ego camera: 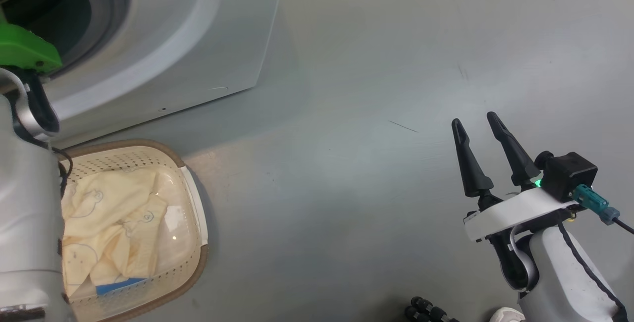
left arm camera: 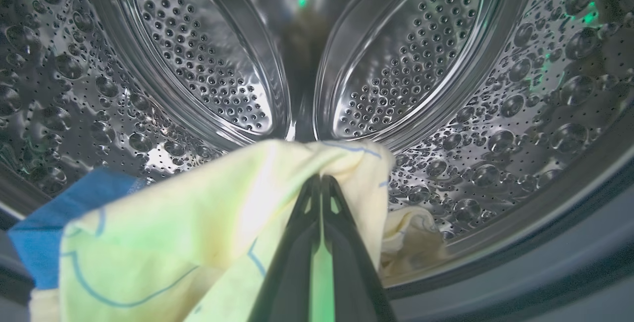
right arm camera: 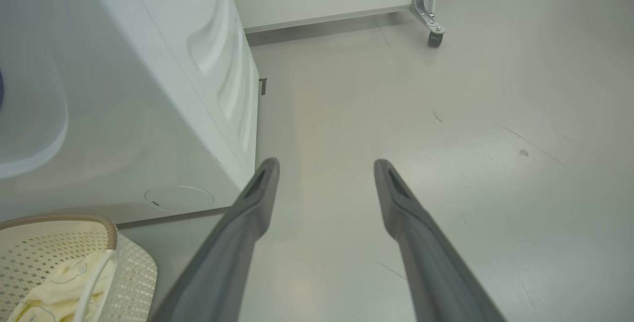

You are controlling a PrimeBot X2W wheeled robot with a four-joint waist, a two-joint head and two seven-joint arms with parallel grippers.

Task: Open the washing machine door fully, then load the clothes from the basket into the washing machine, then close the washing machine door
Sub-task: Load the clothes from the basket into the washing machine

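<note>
The washing machine (ego camera: 198, 29) stands at the upper left with its round mouth open; the washing machine door is out of view. My left arm (ego camera: 25, 213) reaches into that mouth. Inside the steel drum (left arm camera: 495, 114), my left gripper (left arm camera: 321, 178) is shut on a cream garment with blue trim (left arm camera: 198, 228). Another cream garment (left arm camera: 411, 233) lies on the drum floor. More of the clothes (ego camera: 114, 213) lie in the basket (ego camera: 171, 152) on the floor before the machine. My right gripper (ego camera: 473, 118) hangs open and empty over the floor at the right.
Grey floor (ego camera: 346, 163) stretches right of the machine and basket. A caster of a wheeled frame (right arm camera: 435, 37) stands by the far wall. The basket (right arm camera: 133, 267) sits left of my right gripper (right arm camera: 326, 163). Black parts of my base (ego camera: 426, 309) show at the bottom.
</note>
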